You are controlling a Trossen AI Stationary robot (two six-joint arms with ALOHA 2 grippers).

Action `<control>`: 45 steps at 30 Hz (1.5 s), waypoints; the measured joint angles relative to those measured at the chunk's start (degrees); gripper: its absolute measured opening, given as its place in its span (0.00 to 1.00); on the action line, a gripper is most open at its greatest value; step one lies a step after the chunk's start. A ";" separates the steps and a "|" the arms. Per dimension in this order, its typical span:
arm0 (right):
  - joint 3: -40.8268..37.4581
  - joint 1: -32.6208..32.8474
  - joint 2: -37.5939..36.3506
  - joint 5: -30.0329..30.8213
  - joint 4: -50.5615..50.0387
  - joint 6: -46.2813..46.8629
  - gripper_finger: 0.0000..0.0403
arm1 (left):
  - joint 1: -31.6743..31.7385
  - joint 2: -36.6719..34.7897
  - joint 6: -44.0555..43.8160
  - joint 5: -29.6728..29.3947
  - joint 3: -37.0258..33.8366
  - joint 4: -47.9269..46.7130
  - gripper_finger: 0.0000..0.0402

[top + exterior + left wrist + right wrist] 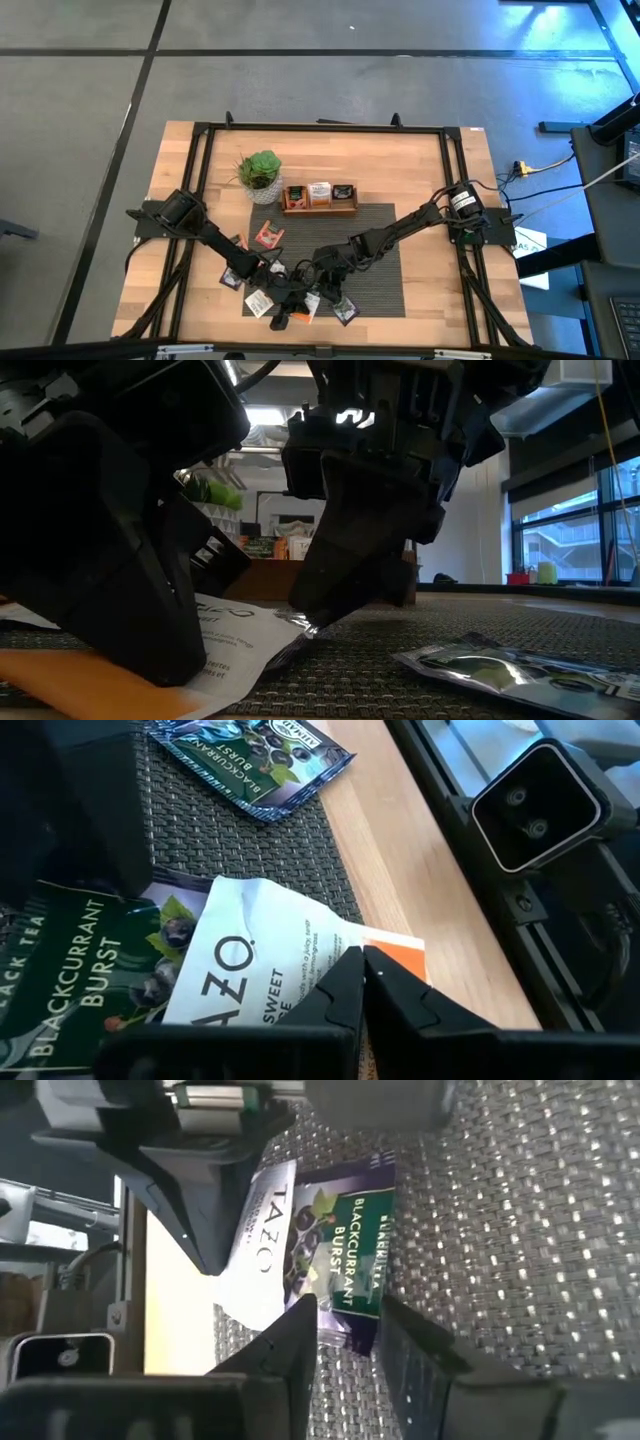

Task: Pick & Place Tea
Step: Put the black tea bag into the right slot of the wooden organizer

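High view: both arms meet over the sachets at the woven mat's [385,275] near edge.

Left wrist view: left gripper [362,960] pinched closed over a white Tazo sachet [250,970].

Right wrist view: right gripper [350,1330] narrowly straddles the Blackcurrant Burst sachet [350,1250], perhaps touching.
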 joint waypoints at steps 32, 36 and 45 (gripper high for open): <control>0.17 -0.60 -22.96 32.46 -30.41 -21.40 0.00 | 0.63 -36.08 10.25 -0.22 -11.75 -10.74 0.02; 0.17 -2.08 -27.40 40.34 -36.19 -27.17 0.00 | 0.59 -42.62 7.71 -0.57 -16.50 -9.70 0.03; -0.69 -10.15 -28.69 44.23 -40.33 -36.38 0.00 | 1.09 -46.99 9.39 -1.28 -18.36 -9.50 0.02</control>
